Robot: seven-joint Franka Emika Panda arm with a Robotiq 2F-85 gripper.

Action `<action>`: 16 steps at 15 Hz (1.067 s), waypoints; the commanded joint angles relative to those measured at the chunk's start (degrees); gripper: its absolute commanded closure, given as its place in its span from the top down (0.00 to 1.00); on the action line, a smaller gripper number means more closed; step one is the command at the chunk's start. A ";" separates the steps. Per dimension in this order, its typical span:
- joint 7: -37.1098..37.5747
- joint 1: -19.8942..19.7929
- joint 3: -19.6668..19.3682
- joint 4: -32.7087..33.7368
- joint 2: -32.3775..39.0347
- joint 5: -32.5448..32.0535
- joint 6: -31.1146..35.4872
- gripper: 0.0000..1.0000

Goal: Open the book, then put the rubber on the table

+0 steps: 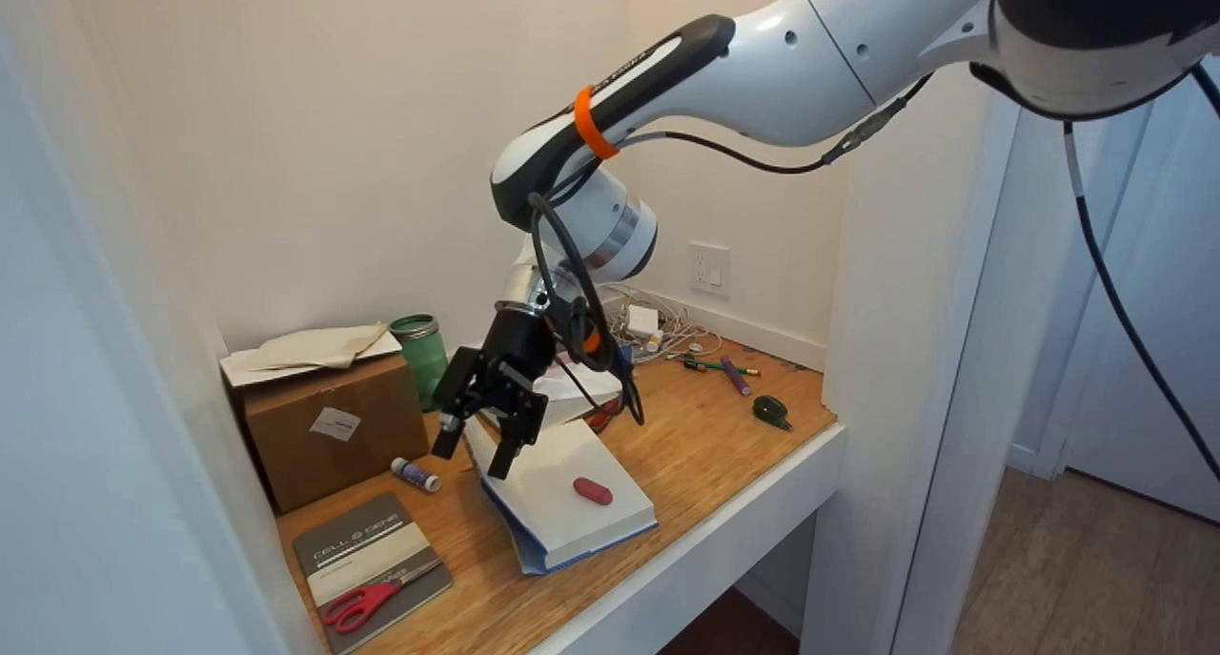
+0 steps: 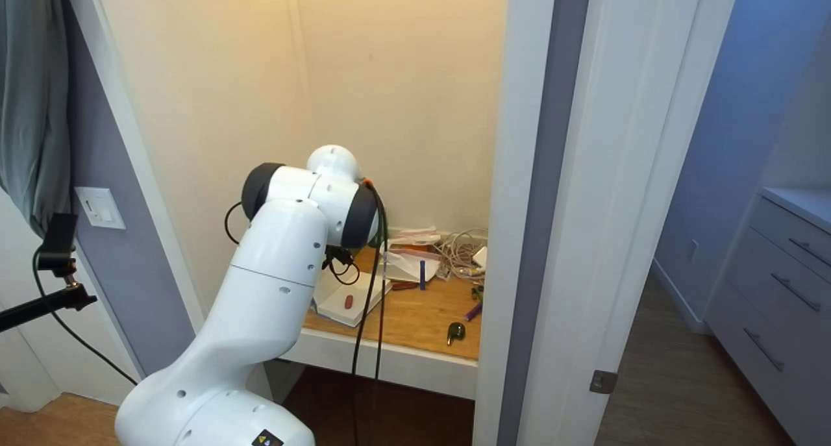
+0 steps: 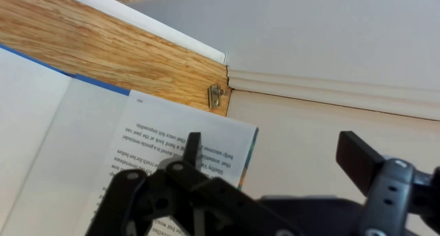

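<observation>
One wooden worktop (image 1: 705,426) is carrying the book (image 1: 548,502), whose cover (image 3: 161,126) is showing its inside in the wrist view; how steeply that cover is tilting is escaping me. If it is leaning rather than lying flat, it could be dropping closed, since nothing is clasping it. At the book's ten o'clock, in an exterior view, the gripper (image 1: 473,455) is hanging spread and pinching nothing; by sweeping low it could be nudging the book. The rubber (image 1: 592,490) is resting on the top page (image 1: 562,521), toward four o'clock from the gripper, so a nudge could be sending it sliding off. As for looks, the book is showing a plain white page, blue trim (image 3: 99,84) and, on the cover's inside, upside-down black print (image 3: 151,139). The rubber is looking reddish-pink, oblong and round-ended.
</observation>
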 commanded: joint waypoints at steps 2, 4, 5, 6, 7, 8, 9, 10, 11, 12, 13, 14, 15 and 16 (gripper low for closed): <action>-2.26 1.64 1.53 7.10 6.91 1.91 -1.89 1.00; -1.62 2.73 1.41 8.56 8.55 0.96 -1.67 1.00; -1.35 3.21 1.13 8.91 9.03 0.25 -1.59 1.00; -1.00 4.18 0.11 9.32 8.77 -1.57 -0.67 1.00; -0.81 4.54 -0.34 9.48 8.56 -2.76 -0.22 1.00; -0.78 4.66 -0.99 9.37 7.59 -4.19 0.41 1.00; -0.43 4.95 -1.83 9.19 6.61 -6.00 0.61 1.00; -0.54 4.92 -2.68 8.54 5.12 -7.95 1.34 1.00; -0.31 4.68 -3.44 7.66 3.60 -9.72 2.03 1.00; -0.39 4.34 -3.97 6.80 2.21 -11.17 3.03 1.00; -0.20 4.21 -4.78 6.02 0.88 -12.80 3.76 1.00; -0.11 4.13 -5.51 5.27 -0.37 -14.27 4.18 1.00; -0.08 3.88 -5.98 4.87 -1.02 -15.03 4.84 1.00; 0.01 3.83 -6.14 4.59 -1.28 -15.31 5.46 1.00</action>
